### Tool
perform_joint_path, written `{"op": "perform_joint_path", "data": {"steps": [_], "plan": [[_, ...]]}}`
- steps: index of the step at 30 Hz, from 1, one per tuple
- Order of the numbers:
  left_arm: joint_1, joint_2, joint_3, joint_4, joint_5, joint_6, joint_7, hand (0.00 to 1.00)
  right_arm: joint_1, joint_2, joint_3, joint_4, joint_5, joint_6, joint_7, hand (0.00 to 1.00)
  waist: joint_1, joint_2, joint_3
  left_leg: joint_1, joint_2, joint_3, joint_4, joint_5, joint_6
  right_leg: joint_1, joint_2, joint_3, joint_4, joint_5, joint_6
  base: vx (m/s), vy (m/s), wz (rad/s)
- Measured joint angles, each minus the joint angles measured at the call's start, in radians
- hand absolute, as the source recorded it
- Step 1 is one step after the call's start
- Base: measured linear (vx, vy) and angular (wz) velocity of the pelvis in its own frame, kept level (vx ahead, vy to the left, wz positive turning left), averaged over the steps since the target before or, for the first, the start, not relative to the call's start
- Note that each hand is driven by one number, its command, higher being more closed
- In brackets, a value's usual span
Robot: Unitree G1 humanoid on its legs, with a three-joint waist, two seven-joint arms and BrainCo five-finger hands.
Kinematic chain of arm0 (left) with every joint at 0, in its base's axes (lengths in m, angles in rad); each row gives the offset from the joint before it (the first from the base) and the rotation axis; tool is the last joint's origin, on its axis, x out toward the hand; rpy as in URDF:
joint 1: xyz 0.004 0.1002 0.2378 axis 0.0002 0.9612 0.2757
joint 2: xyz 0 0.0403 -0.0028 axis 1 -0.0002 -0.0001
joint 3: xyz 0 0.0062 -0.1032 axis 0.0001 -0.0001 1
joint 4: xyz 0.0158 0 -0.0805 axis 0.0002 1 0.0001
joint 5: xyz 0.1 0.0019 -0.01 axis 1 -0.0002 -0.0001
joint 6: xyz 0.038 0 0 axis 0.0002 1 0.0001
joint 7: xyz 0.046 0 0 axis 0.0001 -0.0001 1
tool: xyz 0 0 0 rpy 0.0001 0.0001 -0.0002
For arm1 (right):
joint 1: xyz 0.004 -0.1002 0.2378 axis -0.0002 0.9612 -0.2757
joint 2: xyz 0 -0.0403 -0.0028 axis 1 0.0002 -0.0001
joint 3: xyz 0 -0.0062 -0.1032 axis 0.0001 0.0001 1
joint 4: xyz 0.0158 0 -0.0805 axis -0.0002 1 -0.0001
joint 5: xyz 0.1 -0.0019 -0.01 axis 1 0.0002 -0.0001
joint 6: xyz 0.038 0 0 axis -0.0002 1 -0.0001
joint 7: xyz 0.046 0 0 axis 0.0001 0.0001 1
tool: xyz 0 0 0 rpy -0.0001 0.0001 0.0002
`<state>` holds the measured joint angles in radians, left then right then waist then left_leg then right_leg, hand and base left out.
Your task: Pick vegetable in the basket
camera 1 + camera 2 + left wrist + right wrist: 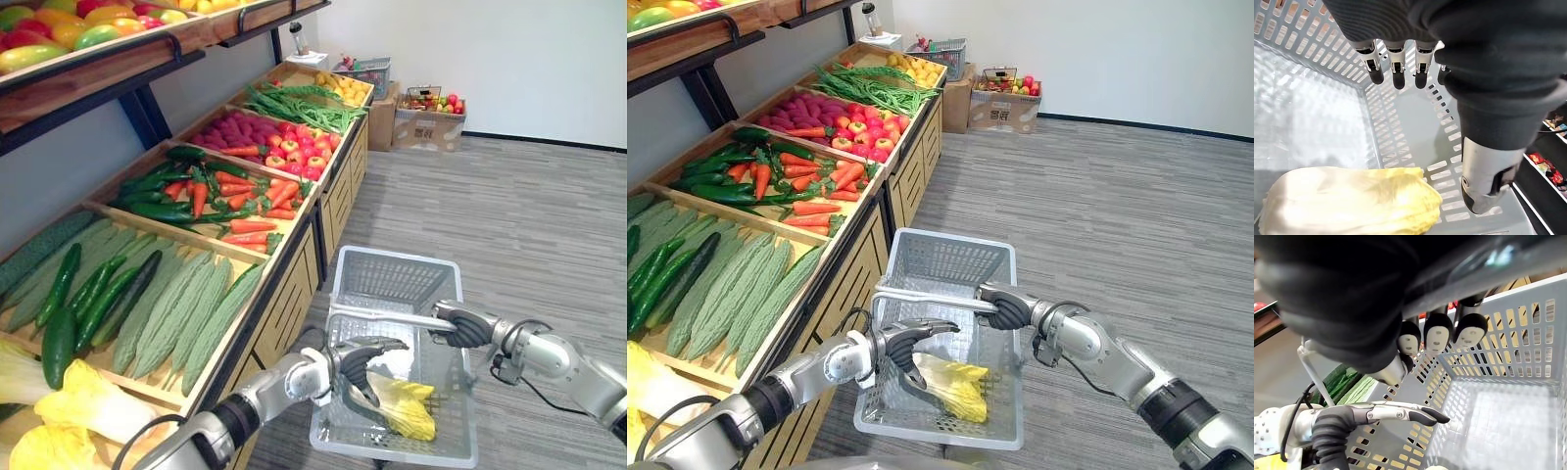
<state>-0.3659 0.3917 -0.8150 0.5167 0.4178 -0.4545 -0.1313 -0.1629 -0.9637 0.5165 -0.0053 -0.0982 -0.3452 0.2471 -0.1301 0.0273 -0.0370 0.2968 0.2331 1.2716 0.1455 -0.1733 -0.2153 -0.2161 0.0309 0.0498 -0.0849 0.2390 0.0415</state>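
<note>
A pale yellow napa cabbage [407,403] lies on the floor of the grey plastic basket [392,257], at its near end. My left hand [367,367] reaches into the basket from the shelf side and hovers just above the cabbage [1352,200]. Its fingers [1398,73] are straight and spread, and they hold nothing. My right hand [465,326] is curled round the basket's metal handle [382,315] and carries the basket in front of the shelf. In the right wrist view the right hand's fingers [1437,335] wrap the handle, and the left hand [1376,413] shows below them.
A wooden produce shelf runs along the left with bitter gourds [181,308], cucumbers [93,294], carrots [245,211], apples [299,147] and green beans [299,103]. More cabbages [78,401] lie at its near end. Cardboard boxes [426,122] stand by the far wall. Grey floor [509,235] spreads to the right.
</note>
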Motion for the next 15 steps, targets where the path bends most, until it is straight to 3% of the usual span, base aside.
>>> {"op": "perform_joint_path", "data": {"steps": [6,11,15], "plan": [[-0.004,0.000,0.018,-0.055,-0.002,0.003,0.005,0.00,0.042,0.026,-0.041,0.003,0.000,0.000,0.002,1.00,0.001,-0.001,0.000,-0.015,0.003,-0.031,0.001,0.000,0.001,0.002,-0.013,-0.028,0.001,-0.002,-0.003,-0.05,0.025,0.16],[0.012,0.008,0.053,-0.270,-0.053,0.023,-0.002,0.00,0.126,0.072,-0.121,0.026,-0.001,-0.004,0.001,1.00,0.008,-0.008,0.001,-0.034,0.011,-0.105,-0.002,-0.001,0.005,0.025,-0.041,-0.098,0.003,-0.009,-0.011,-0.10,0.052,0.40],[0.073,0.032,0.062,-0.527,-0.104,0.022,0.002,0.00,0.187,0.166,-0.220,0.144,-0.049,-0.003,-0.027,1.00,0.034,-0.034,-0.001,-0.074,0.016,-0.197,-0.001,0.005,0.020,0.033,-0.077,-0.181,0.019,-0.022,-0.007,-0.10,0.054,0.67]]}}
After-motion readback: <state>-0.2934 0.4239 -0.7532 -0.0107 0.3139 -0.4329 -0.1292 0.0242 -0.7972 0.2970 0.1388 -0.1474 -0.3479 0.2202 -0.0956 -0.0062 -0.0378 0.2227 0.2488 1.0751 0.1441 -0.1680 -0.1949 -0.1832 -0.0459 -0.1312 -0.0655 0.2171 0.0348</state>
